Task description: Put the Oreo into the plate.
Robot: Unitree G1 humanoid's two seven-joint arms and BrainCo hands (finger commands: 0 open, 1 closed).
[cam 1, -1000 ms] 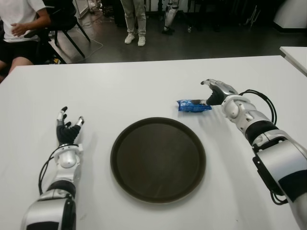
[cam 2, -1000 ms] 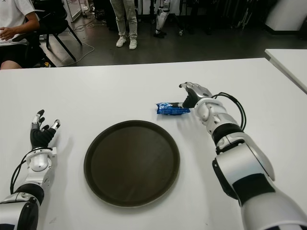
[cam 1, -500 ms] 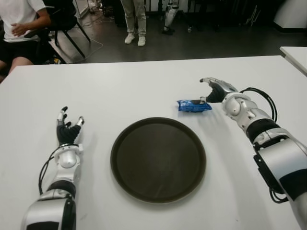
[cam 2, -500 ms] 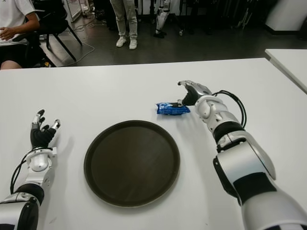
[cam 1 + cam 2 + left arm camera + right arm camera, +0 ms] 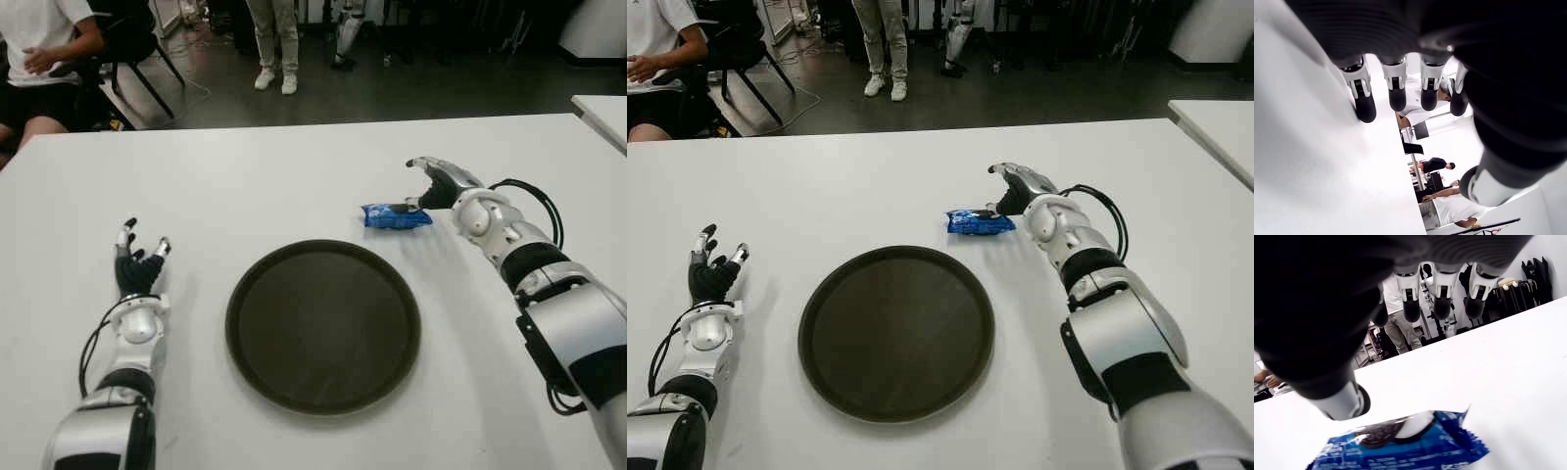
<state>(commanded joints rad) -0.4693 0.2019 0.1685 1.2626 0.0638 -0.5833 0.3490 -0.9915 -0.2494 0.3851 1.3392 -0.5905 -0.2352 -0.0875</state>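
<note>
A blue Oreo packet (image 5: 396,215) lies flat on the white table (image 5: 294,186), just beyond the far right rim of the round dark plate (image 5: 323,325). My right hand (image 5: 434,184) hovers at the packet's right end with fingers spread; the thumb tip is close to the wrapper and nothing is grasped. The right wrist view shows the Oreo packet (image 5: 1400,443) below the open fingers (image 5: 1442,296). My left hand (image 5: 137,264) shows at the left of the plate, fingers spread and pointing away from me, holding nothing.
A seated person (image 5: 44,59) is at the far left beyond the table, and a standing person's legs (image 5: 274,44) are behind it. A second white table's corner (image 5: 602,113) shows at the far right.
My right hand has shifted slightly away from me and left, over the packet's right end. The packet, the plate and the left hand have not moved.
</note>
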